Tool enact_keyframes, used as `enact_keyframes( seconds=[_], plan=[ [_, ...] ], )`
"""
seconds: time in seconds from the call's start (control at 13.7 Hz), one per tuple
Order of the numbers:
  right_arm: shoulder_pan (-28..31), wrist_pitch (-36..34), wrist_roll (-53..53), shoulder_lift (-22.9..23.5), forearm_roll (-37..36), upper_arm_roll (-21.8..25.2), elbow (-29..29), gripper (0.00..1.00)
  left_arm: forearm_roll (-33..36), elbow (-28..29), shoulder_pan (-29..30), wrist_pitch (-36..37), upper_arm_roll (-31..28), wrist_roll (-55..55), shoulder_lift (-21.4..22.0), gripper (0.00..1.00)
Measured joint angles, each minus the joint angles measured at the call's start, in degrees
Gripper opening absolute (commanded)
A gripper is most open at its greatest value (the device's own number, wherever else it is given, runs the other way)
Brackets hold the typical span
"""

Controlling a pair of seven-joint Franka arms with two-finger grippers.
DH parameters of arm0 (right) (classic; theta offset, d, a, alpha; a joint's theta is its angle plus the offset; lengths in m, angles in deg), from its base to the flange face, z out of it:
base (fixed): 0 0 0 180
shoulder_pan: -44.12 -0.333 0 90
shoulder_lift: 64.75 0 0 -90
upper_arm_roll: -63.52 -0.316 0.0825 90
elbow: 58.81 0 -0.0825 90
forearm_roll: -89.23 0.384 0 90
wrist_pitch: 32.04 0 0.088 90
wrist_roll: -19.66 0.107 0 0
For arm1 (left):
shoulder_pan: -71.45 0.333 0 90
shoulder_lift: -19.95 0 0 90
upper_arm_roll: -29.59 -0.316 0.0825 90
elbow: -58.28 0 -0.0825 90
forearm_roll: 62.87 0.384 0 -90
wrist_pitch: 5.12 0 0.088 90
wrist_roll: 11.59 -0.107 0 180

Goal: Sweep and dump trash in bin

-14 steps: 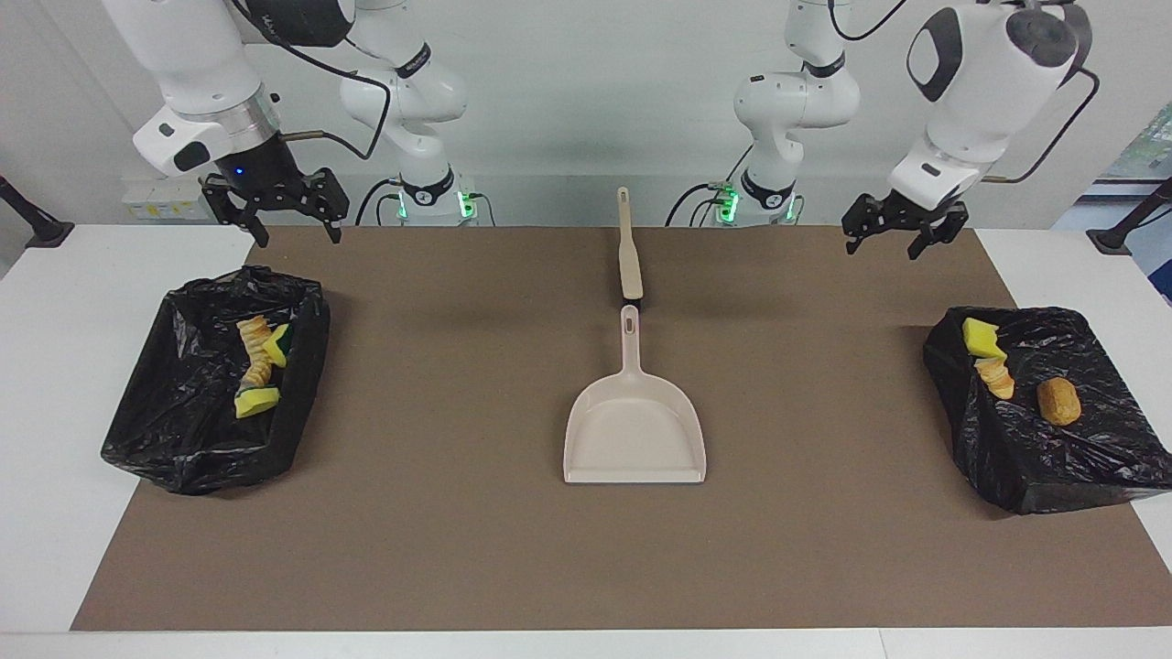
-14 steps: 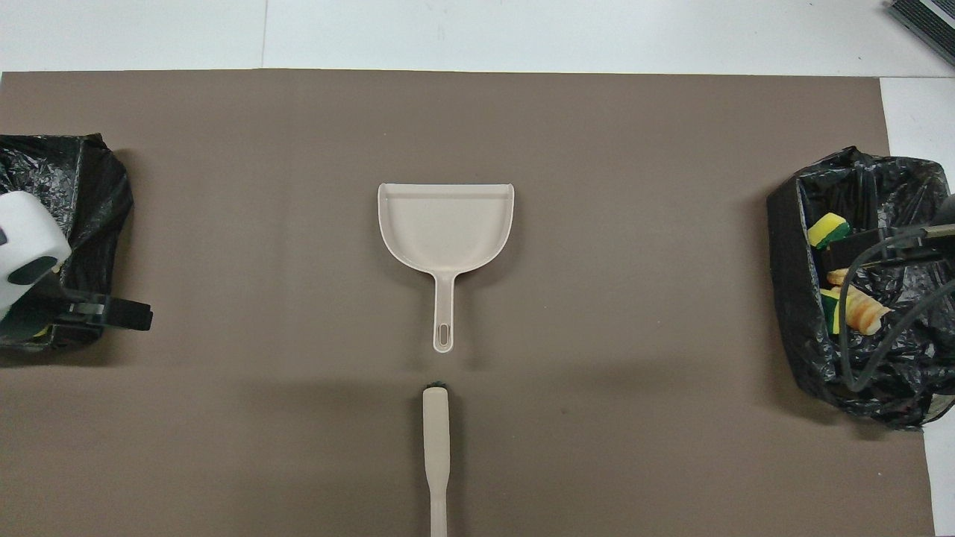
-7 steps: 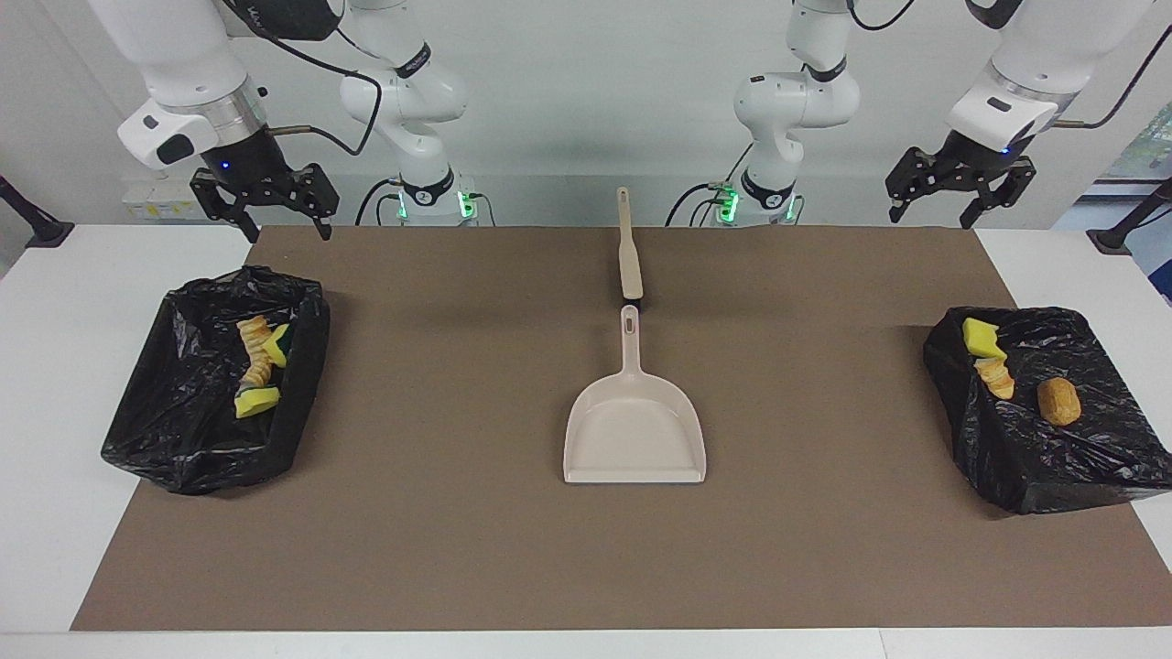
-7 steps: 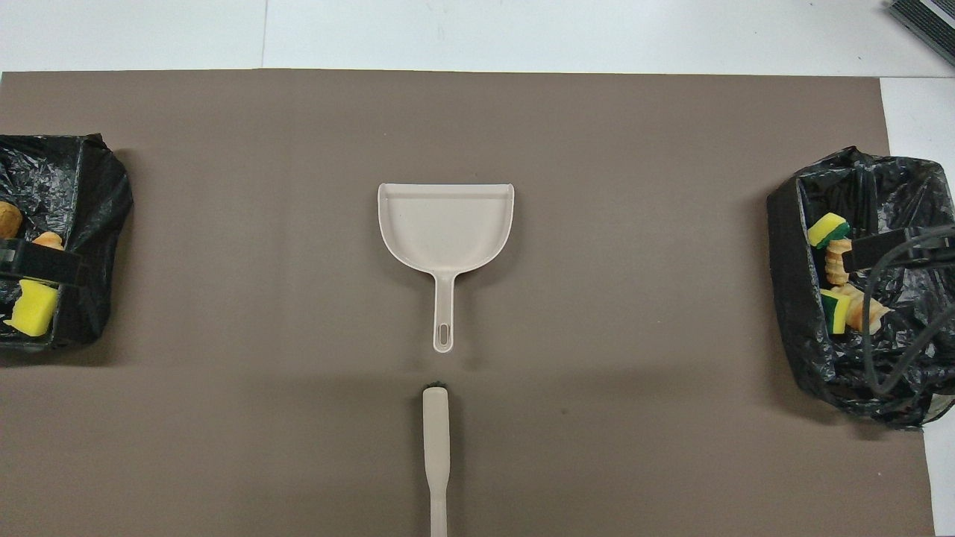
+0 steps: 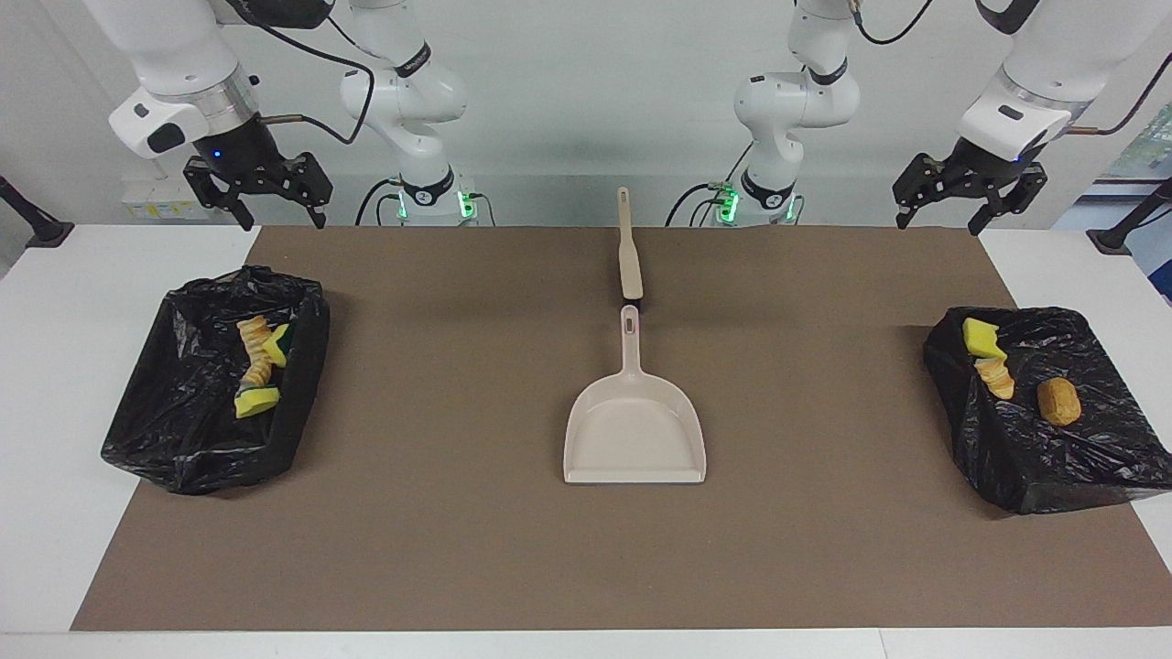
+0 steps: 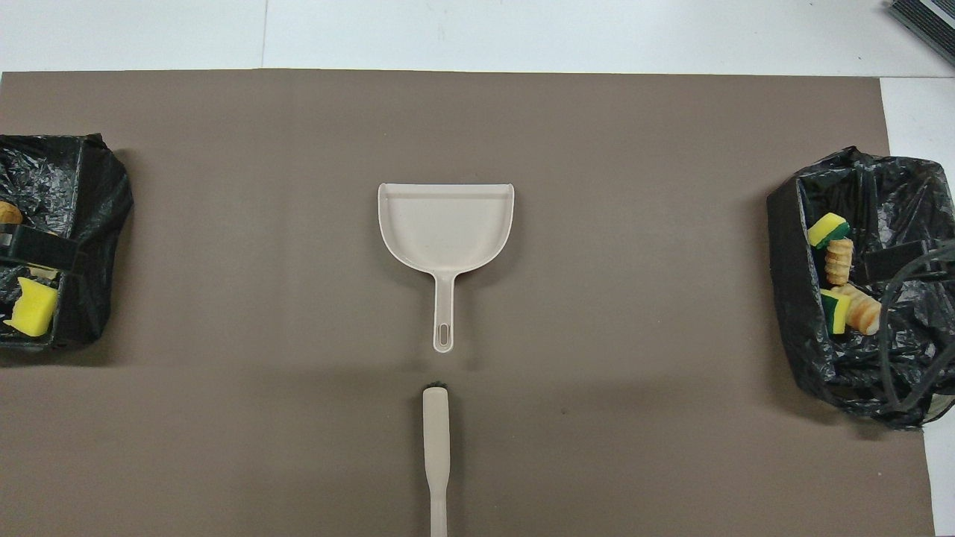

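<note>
The trash lies in two black-bagged bins. Yellow sponge chunks and pale lumps (image 5: pixel 257 366) sit in the bin (image 5: pixel 183 439) at the right arm's end, also in the overhead view (image 6: pixel 839 276). A yellow sponge (image 5: pixel 982 337), a pale lump (image 5: pixel 994 377) and a brown bread piece (image 5: pixel 1058 401) sit in the bin (image 5: pixel 1053 467) at the left arm's end. My right gripper (image 5: pixel 279 218) is open and empty, raised high above its bin. My left gripper (image 5: pixel 943 220) is open and empty, raised high above its bin.
A beige dustpan (image 5: pixel 634 439) lies empty at the middle of the brown mat (image 5: pixel 439 549), handle toward the robots. A beige brush (image 5: pixel 630 261) lies in line with it, nearer to the robots. In the overhead view they show as dustpan (image 6: pixel 445 224) and brush (image 6: pixel 436 440).
The left gripper has risen, and both grippers have moved outward. The left arm moved most. Trash, dustpan and brush have not moved.
</note>
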Motion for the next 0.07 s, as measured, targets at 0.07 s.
enact_keyframes(
  seconds=[0.07],
  plan=[
    [-0.03, 0.0, 0.0, 0.0, 0.0, -0.04, 0.0, 1.0, 0.05, -0.01, 0.02, 0.0, -0.01, 0.0, 0.0, 1.0]
  ],
)
